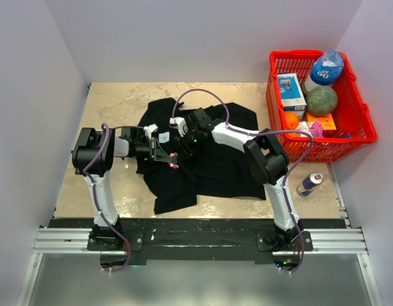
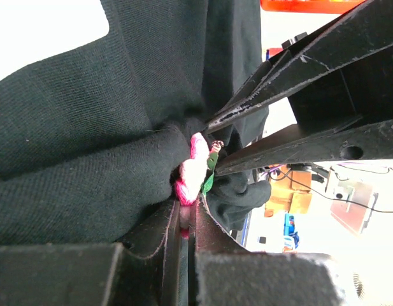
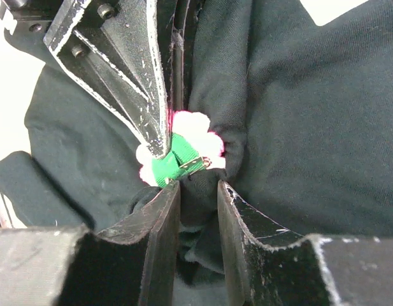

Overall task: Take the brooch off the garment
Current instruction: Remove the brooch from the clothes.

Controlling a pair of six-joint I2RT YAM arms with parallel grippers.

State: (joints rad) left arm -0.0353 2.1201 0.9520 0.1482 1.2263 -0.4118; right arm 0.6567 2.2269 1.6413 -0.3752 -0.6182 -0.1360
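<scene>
Top external: one shirt [image 1: 221, 172] is lying crumpled, its white label [image 1: 163, 136] too small to read. The left gripper [image 2: 186, 210] is clamping the single brooch [image 2: 195, 162]; the right gripper [image 3: 197, 194] is clamping shirt fabric just beside it.

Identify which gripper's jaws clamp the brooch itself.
The left gripper: its jaws pinch the pink brooch; the right gripper holds only the black garment beside it.

A red basket [image 1: 339, 152] holding a melon [image 1: 321, 101] and a bottle [image 1: 325, 69] stands beside a can [image 1: 309, 183] on the table [image 1: 113, 102].
</scene>
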